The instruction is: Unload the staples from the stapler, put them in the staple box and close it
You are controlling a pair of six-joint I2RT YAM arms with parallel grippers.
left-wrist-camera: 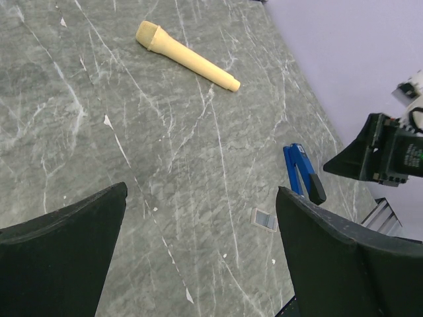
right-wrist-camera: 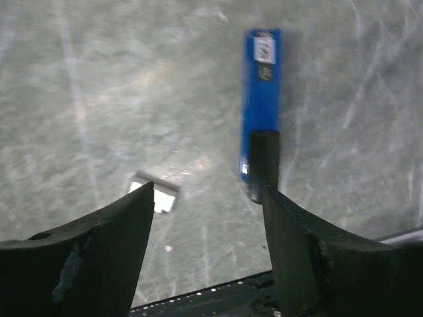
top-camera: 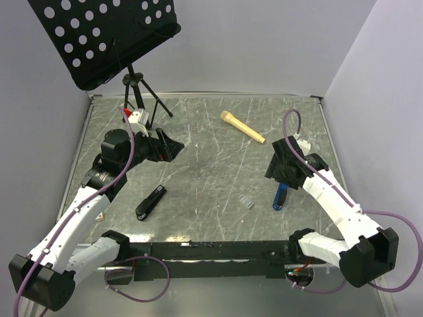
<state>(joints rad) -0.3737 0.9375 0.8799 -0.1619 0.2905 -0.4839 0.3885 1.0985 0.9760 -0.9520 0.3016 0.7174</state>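
Note:
The black stapler (top-camera: 151, 203) lies flat on the grey table, left of centre, and appears only in the top view. The staples (top-camera: 246, 202) (left-wrist-camera: 265, 219) (right-wrist-camera: 157, 195), a small pale strip, lie apart from it near the table's middle. My left gripper (top-camera: 173, 146) (left-wrist-camera: 201, 198) hovers open and empty, behind the stapler and well above the table. My right gripper (top-camera: 279, 177) (right-wrist-camera: 208, 195) is also open with nothing between its fingers. It hangs over the table just right of the staples, which show past its left fingertip.
A blue-and-black object (top-camera: 280, 196) (left-wrist-camera: 301, 172) (right-wrist-camera: 262, 105) lies just under the right gripper. Toward the back lies a tan handle (top-camera: 242, 127) (left-wrist-camera: 186, 55). A black perforated music stand (top-camera: 106, 36) on a tripod (top-camera: 139, 92) stands at the back left corner.

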